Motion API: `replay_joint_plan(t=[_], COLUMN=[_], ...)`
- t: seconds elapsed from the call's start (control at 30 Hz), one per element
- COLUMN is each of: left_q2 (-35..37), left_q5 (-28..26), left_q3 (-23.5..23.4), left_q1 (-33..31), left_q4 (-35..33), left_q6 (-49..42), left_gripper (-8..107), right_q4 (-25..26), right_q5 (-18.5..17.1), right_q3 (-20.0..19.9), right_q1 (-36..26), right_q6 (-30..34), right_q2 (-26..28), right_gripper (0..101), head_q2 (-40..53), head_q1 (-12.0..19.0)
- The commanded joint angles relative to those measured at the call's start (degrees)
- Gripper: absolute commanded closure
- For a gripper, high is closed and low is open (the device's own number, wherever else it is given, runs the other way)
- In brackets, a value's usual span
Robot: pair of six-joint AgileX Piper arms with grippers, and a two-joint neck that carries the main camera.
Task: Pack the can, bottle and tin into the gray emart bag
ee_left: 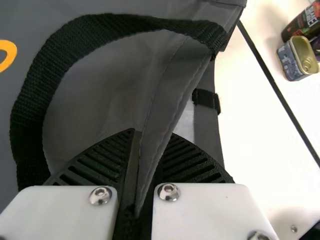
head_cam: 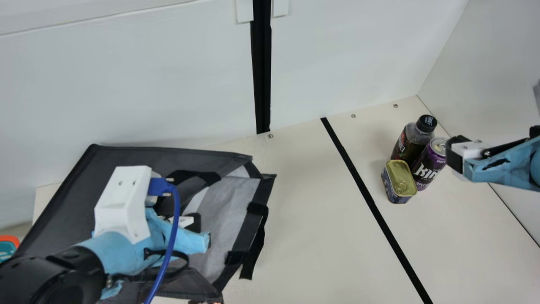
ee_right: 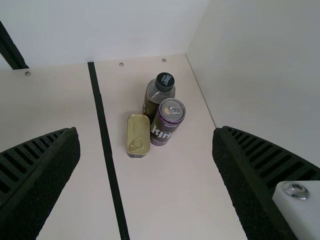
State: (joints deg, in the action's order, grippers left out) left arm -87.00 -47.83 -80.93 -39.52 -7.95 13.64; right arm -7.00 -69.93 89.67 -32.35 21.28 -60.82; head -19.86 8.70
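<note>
My left gripper [head_cam: 200, 230] is at the mouth of the gray bag [head_cam: 126, 158], which lies on its side with its pale lining showing. In the left wrist view, the left gripper [ee_left: 146, 150] is shut on a fold of the gray bag [ee_left: 172, 82], beside a black strap handle. On the table's right part stand the dark bottle [head_cam: 410, 141], purple can [head_cam: 428, 164] and gold-topped tin [head_cam: 399, 179], close together. My right gripper [head_cam: 457, 158] is just right of the can; in its wrist view the right gripper [ee_right: 146, 132] is wide open, nothing between its fingers.
A black tape line [head_cam: 371, 202] crosses the table between the bag and the three items. White walls [head_cam: 358, 55] rise behind and at the right. An orange and teal object [head_cam: 8, 247] is at the far left edge.
</note>
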Motion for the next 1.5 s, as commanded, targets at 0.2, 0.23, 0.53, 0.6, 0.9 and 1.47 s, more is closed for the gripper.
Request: replay_joint_plan(t=[0.2,0.23,0.53,0.6,0.9,1.47], left_q2=[-2.3,-2.5,-3.8,-4.0,-4.6,-4.6], left_q5=[0.9,0.9,1.4,1.5,1.7,1.8], left_q3=[-0.9,-1.0,-1.4,-1.4,-1.7,-1.6], left_q1=[2.1,2.3,4.4,4.8,6.2,7.1], left_q4=[-5.6,-6.1,-8.7,-8.9,-9.4,-9.9], left_q6=[-2.8,-3.0,-4.6,-4.8,-5.5,-6.2], left_gripper=[89,89,89,89,89,89], right_q4=[0.0,0.0,0.0,0.0,0.0,0.0], right_q5=[0.0,0.0,0.0,0.0,0.0,0.0], right_q3=[0.0,0.0,0.0,0.0,0.0,0.0], right_q1=[0.0,0.0,0.0,0.0,0.0,0.0], right_q6=[0.0,0.0,0.0,0.0,0.0,0.0], right_q2=[0.0,0.0,0.0,0.0,0.0,0.0], right_gripper=[10,10,10,10,10,10], head_q2=[-0.1,-0.1,-0.1,-0.1,-0.1,-0.1], head_q1=[1.3,1.3,1.3,1.3,1.3,1.3])
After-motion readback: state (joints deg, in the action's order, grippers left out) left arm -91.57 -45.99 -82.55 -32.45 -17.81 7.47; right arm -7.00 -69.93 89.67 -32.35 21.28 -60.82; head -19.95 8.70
